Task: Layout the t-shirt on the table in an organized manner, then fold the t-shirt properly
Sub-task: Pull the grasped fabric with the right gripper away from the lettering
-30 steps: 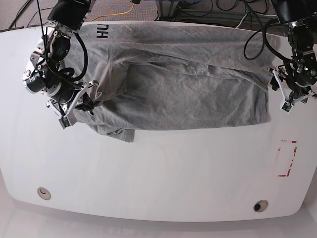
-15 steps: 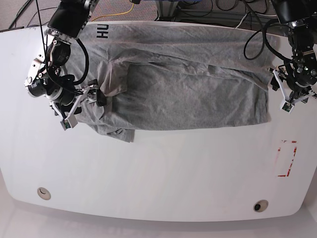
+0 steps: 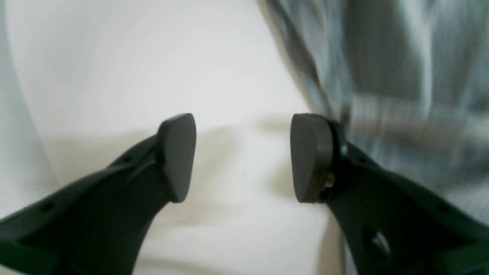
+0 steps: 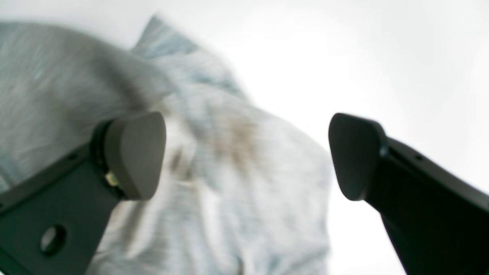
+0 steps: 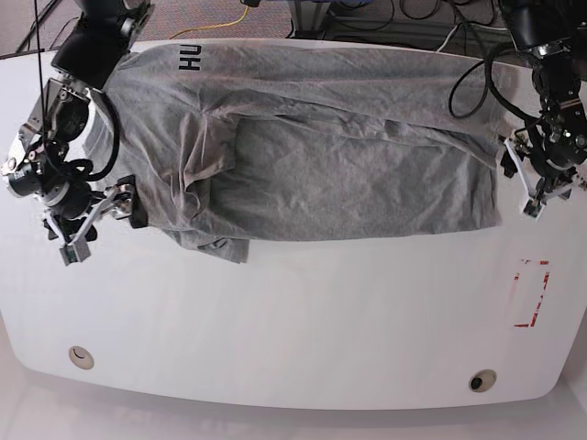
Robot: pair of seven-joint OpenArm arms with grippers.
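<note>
My right gripper (image 5: 101,218) hangs with its jaws spread wide and nothing between them; in the right wrist view the gap (image 4: 246,156) looks down on wrinkled grey cloth under one finger and bare white desk (image 4: 382,57) under the other. The t-shirt (image 5: 339,147) lies spread flat on the desk, its sleeve end just beside this gripper, on the side toward my other arm, with a small folded corner (image 5: 229,247) of fabric sticking out from the near edge. Black letters "HU" (image 5: 190,59) show at the far edge of the shirt, beyond my right gripper.

My left gripper (image 5: 537,183) sits at the opposite end of the shirt, just off its edge. Its jaws stand partly open and hold nothing: the left wrist view (image 3: 242,156) shows white desk between the two pads, and the grey fabric (image 3: 382,76) runs alongside the outer face of one finger, blurred.

A red rectangular outline (image 5: 531,293) is marked on the desk nearer the front than my left gripper, well clear of the shirt.
</note>
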